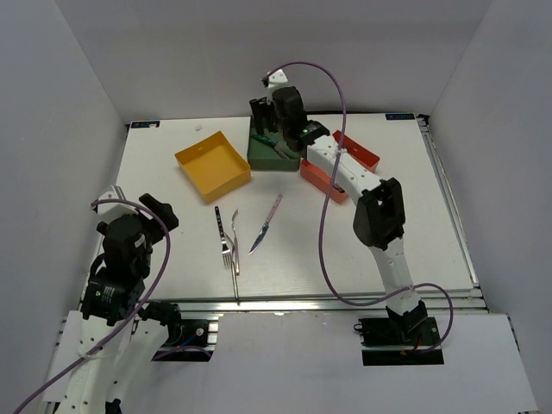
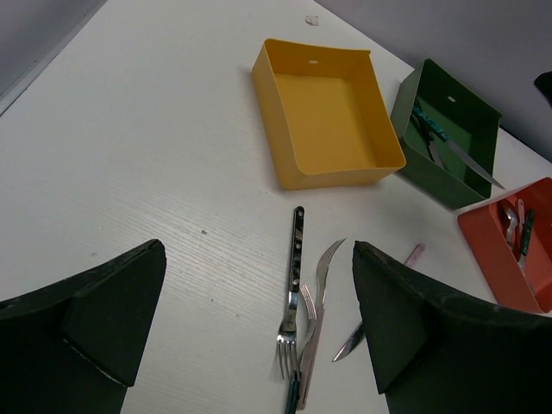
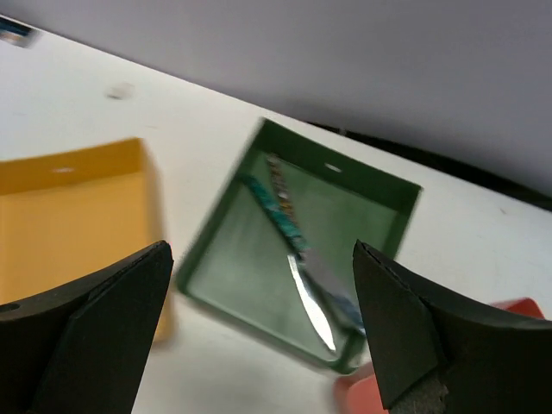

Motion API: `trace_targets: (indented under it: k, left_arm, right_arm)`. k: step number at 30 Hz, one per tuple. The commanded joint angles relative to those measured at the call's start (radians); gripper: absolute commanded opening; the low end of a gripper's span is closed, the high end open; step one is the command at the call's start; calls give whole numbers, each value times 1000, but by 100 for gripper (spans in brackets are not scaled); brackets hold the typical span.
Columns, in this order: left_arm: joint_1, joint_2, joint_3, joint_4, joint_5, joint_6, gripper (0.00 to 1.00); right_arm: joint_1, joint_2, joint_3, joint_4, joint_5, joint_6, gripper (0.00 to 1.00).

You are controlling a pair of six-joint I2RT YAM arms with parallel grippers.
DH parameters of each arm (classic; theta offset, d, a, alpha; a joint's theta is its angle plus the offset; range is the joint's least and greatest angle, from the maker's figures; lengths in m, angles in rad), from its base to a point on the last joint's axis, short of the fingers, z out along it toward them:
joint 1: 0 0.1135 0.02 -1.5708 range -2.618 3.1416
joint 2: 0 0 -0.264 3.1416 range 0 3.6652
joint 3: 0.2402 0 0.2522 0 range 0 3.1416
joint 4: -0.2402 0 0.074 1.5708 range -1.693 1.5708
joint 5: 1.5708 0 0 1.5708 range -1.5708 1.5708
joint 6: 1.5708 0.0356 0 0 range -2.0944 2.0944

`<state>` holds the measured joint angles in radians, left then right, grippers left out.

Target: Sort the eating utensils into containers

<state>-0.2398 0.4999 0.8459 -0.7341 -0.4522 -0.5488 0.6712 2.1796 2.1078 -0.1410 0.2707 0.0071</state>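
On the white table (image 1: 155, 172), the right arm stretches to the far side, and its gripper (image 3: 259, 319) hangs over the dark green square tray (image 3: 241, 259). Its black fingers (image 3: 86, 328) stand wide apart with nothing between them. The left arm sits folded at the near left corner. The left gripper (image 2: 259, 328) is likewise spread wide and empty, to the left of the loose cutlery.

The three shallow trays lie in a row along the far part of the table. The yellow square tray (image 2: 328, 112) is on the left with nothing in it. The dark green one is just beside it in the middle, and the red-orange square tray (image 2: 483, 241) is just beside that on the right.

In the green tray lie a knife with a teal patterned handle and silver blade (image 3: 310, 310) and a second patterned handle (image 3: 278, 177). The red-orange tray holds a silver utensil (image 2: 511, 216) and a teal-handled one (image 2: 524, 228); their types are unclear.

On the bare table near the middle lie a fork with a dark speckled handle (image 2: 297, 259), a curved all-silver piece (image 2: 323, 267) touching it, and a pink-handled knife (image 1: 267, 220) a little to their right.
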Motion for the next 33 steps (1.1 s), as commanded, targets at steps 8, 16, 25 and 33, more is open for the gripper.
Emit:
trace_targets:
  k: [8,16,25,33]
  left_arm:
    - [-6,2,-2,-2,-5,-5,98]
    - [-4,14,-4,-1,3,-2,98]
    - [-6,26,-4,4,17,4,98]
    - [-4,-9,-7,6,12,4,98]
  right_arm:
    - [-125,103,14,-85,-45,-90,75]
    - [-151,195,64,-89,-113,-148,37]
    - [-16,-167,-472,26,198,181,88]
    - [139,-144,-470,-228,449,733,89]
